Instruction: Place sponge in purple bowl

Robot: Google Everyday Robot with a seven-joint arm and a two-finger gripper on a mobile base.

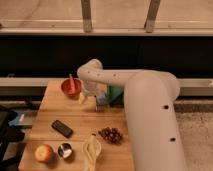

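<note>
One white arm (150, 100) bends over the wooden desk (75, 117). Its pincer (94, 96) hangs just right of the orange-red bowl (71, 88), and whether it is clenched or released cannot be told. The pale blue-grey sponge (102, 101) is right at the pincer, a little farther right of that bowl and beside a green object (116, 94). The sponge looks taller than wide, its long axis roughly upright. In front of the bowl lie a black slab (62, 128), an apple (43, 152), a metal cup (64, 150) and grapes (111, 134).

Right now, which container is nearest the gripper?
The red bowl, back left, with the gripper just right of it; the metal cup sits up front by the apple.
</note>
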